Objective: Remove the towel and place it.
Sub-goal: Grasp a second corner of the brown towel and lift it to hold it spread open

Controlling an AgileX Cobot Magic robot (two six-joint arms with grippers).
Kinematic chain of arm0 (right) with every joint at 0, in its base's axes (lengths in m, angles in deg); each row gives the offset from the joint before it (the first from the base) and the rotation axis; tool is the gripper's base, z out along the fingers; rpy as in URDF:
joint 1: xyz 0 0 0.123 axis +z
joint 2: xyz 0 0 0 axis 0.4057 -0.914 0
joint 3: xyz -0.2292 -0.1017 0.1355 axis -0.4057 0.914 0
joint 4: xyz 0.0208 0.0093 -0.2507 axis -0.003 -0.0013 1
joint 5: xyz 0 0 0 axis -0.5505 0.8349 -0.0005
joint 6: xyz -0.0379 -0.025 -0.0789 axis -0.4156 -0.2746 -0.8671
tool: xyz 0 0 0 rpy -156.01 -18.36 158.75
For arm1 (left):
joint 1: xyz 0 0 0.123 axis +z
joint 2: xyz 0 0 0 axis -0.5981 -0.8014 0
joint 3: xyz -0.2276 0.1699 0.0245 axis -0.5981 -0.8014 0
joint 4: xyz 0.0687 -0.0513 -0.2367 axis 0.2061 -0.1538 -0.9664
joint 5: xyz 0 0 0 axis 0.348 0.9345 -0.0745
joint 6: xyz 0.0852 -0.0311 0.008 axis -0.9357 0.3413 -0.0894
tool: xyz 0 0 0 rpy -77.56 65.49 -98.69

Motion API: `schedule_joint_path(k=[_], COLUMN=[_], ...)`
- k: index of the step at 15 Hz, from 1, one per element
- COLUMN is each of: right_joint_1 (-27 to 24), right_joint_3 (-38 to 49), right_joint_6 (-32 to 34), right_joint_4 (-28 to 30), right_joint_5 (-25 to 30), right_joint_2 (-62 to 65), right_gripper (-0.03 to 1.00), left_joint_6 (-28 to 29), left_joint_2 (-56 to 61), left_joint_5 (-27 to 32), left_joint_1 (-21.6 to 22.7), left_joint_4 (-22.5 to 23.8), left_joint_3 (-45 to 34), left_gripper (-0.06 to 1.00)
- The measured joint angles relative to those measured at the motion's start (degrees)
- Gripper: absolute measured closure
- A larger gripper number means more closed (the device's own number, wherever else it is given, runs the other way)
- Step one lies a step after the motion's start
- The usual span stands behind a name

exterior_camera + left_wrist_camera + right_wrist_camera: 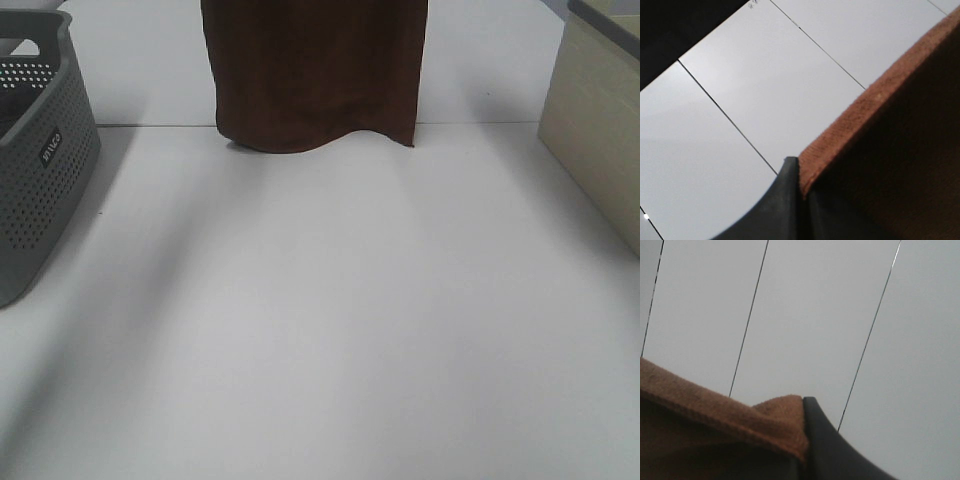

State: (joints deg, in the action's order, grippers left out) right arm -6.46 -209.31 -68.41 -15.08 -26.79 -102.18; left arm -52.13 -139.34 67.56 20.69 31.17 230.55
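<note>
The towel (315, 70), a dark reddish-brown plush cloth, hangs upright at the back middle of the table in the exterior high view. Its wavy lower edge sits just at the tabletop and its top runs out of frame. Both grippers are out of that view. In the left wrist view my left gripper (801, 186) is shut on one top corner of the towel (890, 140), the hem pinched between dark fingers (782, 207). In the right wrist view my right gripper (805, 440) is shut on the other corner of the towel (740, 430), beside a dark finger (827, 450).
A grey perforated basket (40, 160) stands at the left edge of the white table (330, 320). A beige box (600, 130) stands at the right edge. Both wrist cameras look past the towel at white panels with thin dark seams.
</note>
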Motion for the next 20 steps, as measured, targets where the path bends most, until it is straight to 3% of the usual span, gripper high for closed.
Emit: schedule_joint_path(k=[2,4,7,8,13,15,18,20], right_joint_1=[-0.06,-0.06,-0.06,-0.06,-0.06,-0.06,-0.06,-0.06], right_joint_3=[0.0,-0.06,-0.06,-0.06,-0.11,-0.11,-0.11,-0.11], right_joint_6=[0.0,0.0,1.83,3.21,3.61,4.01,4.13,4.41], right_joint_4=[-1.03,-1.83,-3.32,-4.18,-5.27,-6.13,-7.85,-7.96], right_joint_5=[3.21,11.06,26.24,36.1,53.57,59.19,65.66,66.29], right_joint_2=[0.0,0.0,1.2,3.61,10.26,12.15,12.83,12.83], right_gripper=[0.96,0.96,0.96,0.96,0.96,0.96,0.96,0.96], left_joint_6=[2.01,7.85,14.38,14.9,16.5,18.22,20.97,22.23], left_joint_2=[0.0,0.17,2.75,6.7,15.81,17.13,17.82,19.42], left_joint_5=[3.55,10.83,33.75,50.19,74.71,81.42,82.74,82.74], left_joint_1=[0.0,-0.06,-0.8,-1.55,-2.18,-2.69,-3.09,-3.15], left_joint_4=[0.06,-1.09,-6.02,-9.05,-15.76,-15.53,-14.32,-14.32], left_joint_3=[0.0,0.0,0.0,0.0,0.23,0.23,0.11,-1.49], left_gripper=[0.94,0.94,0.94,0.94,0.94,0.94,0.94,0.94])
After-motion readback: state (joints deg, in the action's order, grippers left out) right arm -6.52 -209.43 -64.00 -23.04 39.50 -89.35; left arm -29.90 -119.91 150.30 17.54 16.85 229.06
